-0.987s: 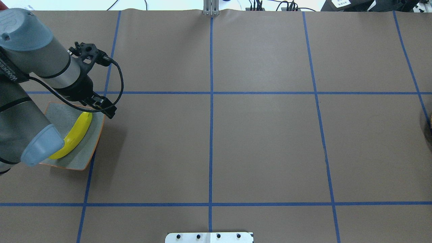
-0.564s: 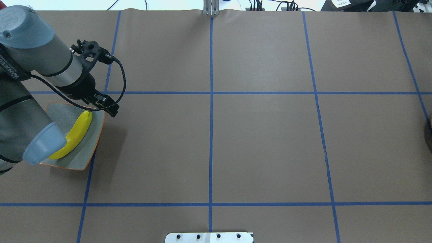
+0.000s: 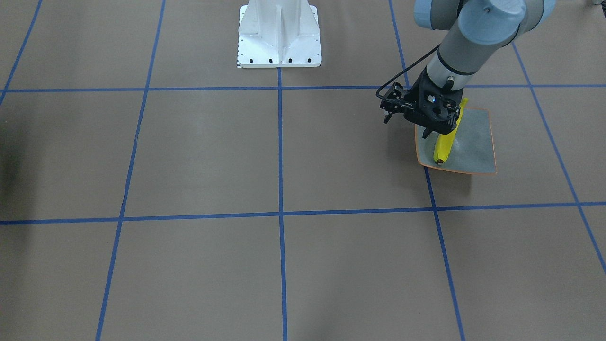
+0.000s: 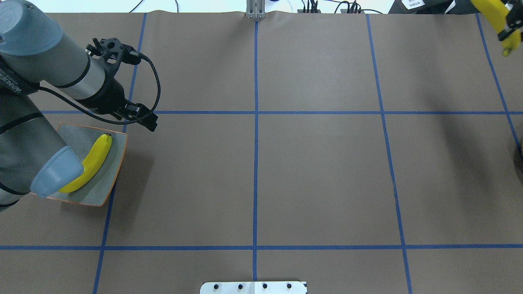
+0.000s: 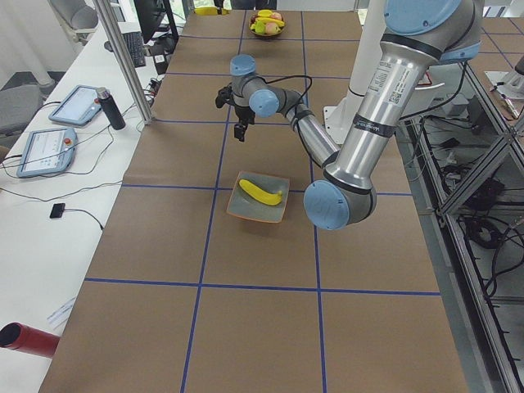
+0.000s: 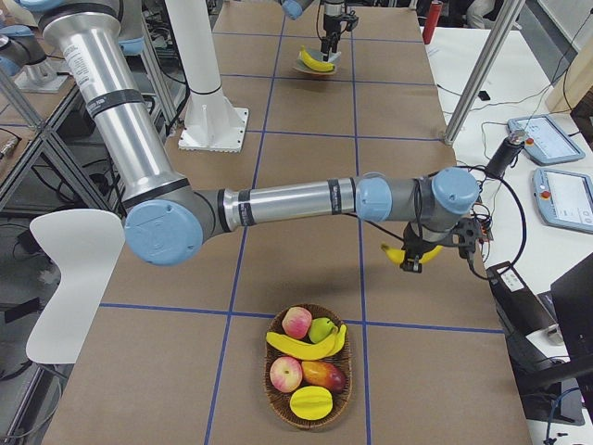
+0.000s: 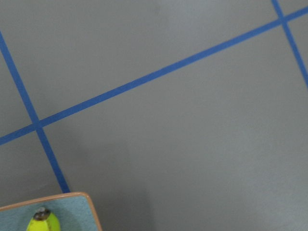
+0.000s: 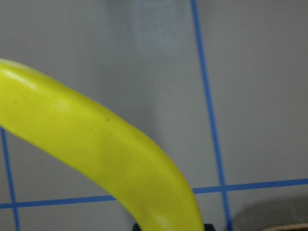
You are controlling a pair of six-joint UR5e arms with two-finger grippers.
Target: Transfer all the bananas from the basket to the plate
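1. Wicker basket (image 6: 309, 425) sits nearest, at the table's right-hand end. Two basket bananas (image 6: 301, 347) lie in it among other fruit.
2. Just past it, the right gripper (image 6: 412, 260) hangs above the brown paper (image 4: 318, 179). Its jaws pinch the held banana (image 6: 397, 252) near the middle, clear of the table.
3. Judgement: carry that one level and high along the table. Approach the plate only once the other arm is out of the way. Lay it alongside the fruit already there, not across it.
4. Far end: plate (image 4: 108, 179) with the plated banana (image 4: 94, 161) lying diagonally on it. The left gripper (image 4: 146, 119) hovers just beside the plate's corner, off the fruit. Its jaws are spread.
5. Writing: lettering on the left arm's band (image 4: 10, 85) is too cut off to read.
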